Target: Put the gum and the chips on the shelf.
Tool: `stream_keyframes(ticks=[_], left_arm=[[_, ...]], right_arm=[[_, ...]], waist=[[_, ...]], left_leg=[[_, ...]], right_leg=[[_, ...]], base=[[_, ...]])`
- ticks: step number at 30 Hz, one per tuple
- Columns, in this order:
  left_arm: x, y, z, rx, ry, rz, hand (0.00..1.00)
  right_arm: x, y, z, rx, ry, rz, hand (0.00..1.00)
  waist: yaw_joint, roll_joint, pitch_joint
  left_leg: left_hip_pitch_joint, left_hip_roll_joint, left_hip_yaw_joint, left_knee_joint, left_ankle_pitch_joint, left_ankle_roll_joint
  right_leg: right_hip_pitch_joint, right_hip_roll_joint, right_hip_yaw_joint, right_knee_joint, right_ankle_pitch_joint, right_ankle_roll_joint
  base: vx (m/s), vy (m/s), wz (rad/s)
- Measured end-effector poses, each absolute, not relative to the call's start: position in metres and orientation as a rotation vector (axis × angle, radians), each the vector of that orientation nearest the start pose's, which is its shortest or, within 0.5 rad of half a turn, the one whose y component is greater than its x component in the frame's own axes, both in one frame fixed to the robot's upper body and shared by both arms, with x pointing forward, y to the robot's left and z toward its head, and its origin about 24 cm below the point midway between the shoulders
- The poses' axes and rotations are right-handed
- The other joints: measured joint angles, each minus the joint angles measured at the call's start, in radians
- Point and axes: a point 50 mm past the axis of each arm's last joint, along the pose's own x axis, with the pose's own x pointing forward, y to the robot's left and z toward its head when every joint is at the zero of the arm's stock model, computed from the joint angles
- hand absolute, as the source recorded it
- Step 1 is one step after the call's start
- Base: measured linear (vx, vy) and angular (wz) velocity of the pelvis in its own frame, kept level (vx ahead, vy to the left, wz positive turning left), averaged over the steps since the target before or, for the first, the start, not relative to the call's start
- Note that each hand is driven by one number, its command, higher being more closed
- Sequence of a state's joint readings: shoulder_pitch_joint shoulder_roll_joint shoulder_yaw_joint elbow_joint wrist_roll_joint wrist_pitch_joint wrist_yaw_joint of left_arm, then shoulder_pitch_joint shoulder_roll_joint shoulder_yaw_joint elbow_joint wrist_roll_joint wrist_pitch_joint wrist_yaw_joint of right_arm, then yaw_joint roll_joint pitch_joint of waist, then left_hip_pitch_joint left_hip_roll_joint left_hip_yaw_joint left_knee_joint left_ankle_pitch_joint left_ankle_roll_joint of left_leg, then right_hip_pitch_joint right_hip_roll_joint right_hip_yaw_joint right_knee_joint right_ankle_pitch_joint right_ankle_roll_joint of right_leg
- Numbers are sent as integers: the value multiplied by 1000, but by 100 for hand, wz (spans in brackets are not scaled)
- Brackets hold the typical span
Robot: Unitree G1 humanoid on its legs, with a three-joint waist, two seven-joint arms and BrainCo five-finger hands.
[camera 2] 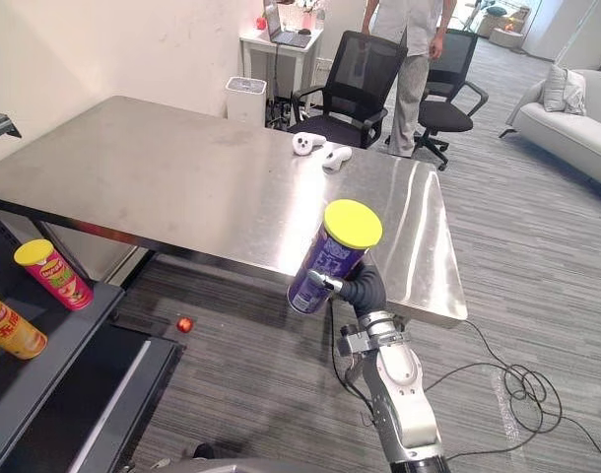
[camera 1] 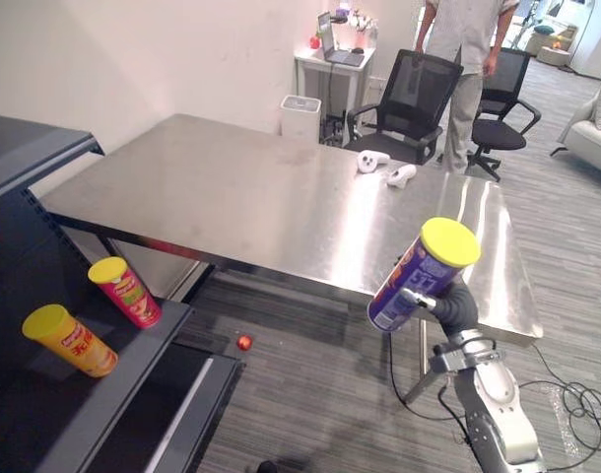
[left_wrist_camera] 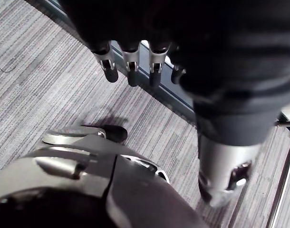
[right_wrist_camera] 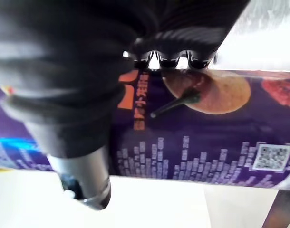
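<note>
Right hand, 4 o'clock in the head views: fingers curled round a purple chips can, yellow lid up, can tilted, in the air off the steel table's near edge. Its label carries a chip picture, rows of small print and a square code patch. Shelf at 8 o'clock holds a red can and a yellow can, both upright. Left hand hangs over carpet, fingers loose and empty.
</note>
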State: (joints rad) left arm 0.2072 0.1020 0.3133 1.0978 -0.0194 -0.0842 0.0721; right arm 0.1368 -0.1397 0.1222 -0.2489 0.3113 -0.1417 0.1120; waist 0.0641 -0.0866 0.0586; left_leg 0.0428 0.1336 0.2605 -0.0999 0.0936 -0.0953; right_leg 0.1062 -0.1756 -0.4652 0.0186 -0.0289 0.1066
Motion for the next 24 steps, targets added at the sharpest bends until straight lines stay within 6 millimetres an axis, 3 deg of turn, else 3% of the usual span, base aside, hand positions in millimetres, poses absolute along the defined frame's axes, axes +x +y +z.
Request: stream_keyframes(ticks=[3,6,10,11,12,13,14,15,16,17,18,19,20,21,22,23,24], left_arm=[[28,233,-165,-36,1195,481,0],[29,234,-165,-40,1190,491,0],[36,227,-165,-89,1164,526,0],[33,223,-166,-97,1170,536,0],[33,221,-166,-99,1174,537,0],[38,223,-166,-89,1165,542,0],[41,225,-165,-92,1155,551,0],[39,225,-165,-116,1154,575,0],[35,222,-166,-127,1163,579,0],[35,217,-167,-137,1162,573,0],[43,215,-165,-132,1136,554,0],[45,218,-164,-127,1126,562,0],[50,220,-164,-137,1123,576,0],[49,220,-164,-137,1125,577,0],[47,217,-165,-145,1130,577,0],[45,216,-166,-150,1138,579,0],[44,215,-166,-152,1141,577,0]], right_arm=[[221,-143,79,190,-230,222,100],[223,-139,76,195,-219,235,100],[237,-128,91,196,-276,264,100],[239,-128,94,194,-290,261,100],[240,-129,95,191,-292,256,100],[241,-133,95,191,-292,231,100],[242,-134,95,191,-296,219,100],[247,-139,97,183,-300,187,100],[247,-142,98,176,-306,176,100],[249,-148,100,162,-320,154,100],[250,-155,99,159,-317,116,100],[250,-158,99,160,-317,100,100],[251,-158,101,164,-328,92,100],[250,-158,100,164,-324,89,100],[248,-159,97,164,-312,83,100],[246,-162,94,155,-302,71,100],[246,-164,94,153,-301,63,100]], waist=[[1,7,5],[23,8,10],[31,56,66],[36,83,78],[36,89,78],[35,63,79],[36,56,84],[42,58,87],[47,74,82],[34,111,79],[18,106,79],[15,96,73],[21,100,78],[19,97,77],[10,90,82],[-2,97,79],[-7,111,69]], left_leg=[[-3,1,-26,3,2,-1],[-65,10,-92,49,1,-8],[-174,27,-195,80,31,-33],[-201,42,-184,73,15,-20],[-210,51,-156,66,-9,-5],[-236,59,-53,88,-95,67],[-255,63,14,133,-95,108],[-281,75,160,337,-55,172],[-274,90,208,411,-47,187],[-277,89,266,395,-29,178],[-268,45,280,276,74,216],[-243,11,274,172,144,194],[-232,46,344,275,5,188],[-224,68,374,361,-59,182],[-180,88,396,435,-120,133],[-134,88,387,418,-144,90],[-122,85,378,401,-152,75]], right_leg=[[-1,-4,-23,41,-20,-4],[-11,1,-83,70,-46,-14],[-67,11,-187,165,-104,-38],[-83,15,-217,200,-116,-55],[-85,19,-237,193,-117,-58],[-86,1,-285,143,-110,-73],[-90,-16,-309,143,-113,-83],[-114,-58,-336,177,-121,-94],[-120,-61,-340,195,-121,-94],[-120,-56,-365,224,-126,-93],[-133,-74,-395,224,-121,-102],[-128,-65,-406,158,-107,-109],[-111,-47,-456,114,-88,-108],[-104,-47,-472,115,-90,-111],[-85,-47,-504,116,-90,-112],[-67,-44,-543,114,-90,-112],[-65,-41,-560,113,-89,-111]], base=[[13,-27,25],[-25,-64,61],[-87,-61,72],[-125,-101,70],[-102,-138,89],[-70,-74,81],[-77,-73,97],[-54,-8,54],[-24,-65,86],[-70,-46,112],[-70,-46,129],[-172,-13,109],[-109,-36,64],[-138,-69,81],[-91,-50,91],[-112,-5,96],[-152,75,87]])
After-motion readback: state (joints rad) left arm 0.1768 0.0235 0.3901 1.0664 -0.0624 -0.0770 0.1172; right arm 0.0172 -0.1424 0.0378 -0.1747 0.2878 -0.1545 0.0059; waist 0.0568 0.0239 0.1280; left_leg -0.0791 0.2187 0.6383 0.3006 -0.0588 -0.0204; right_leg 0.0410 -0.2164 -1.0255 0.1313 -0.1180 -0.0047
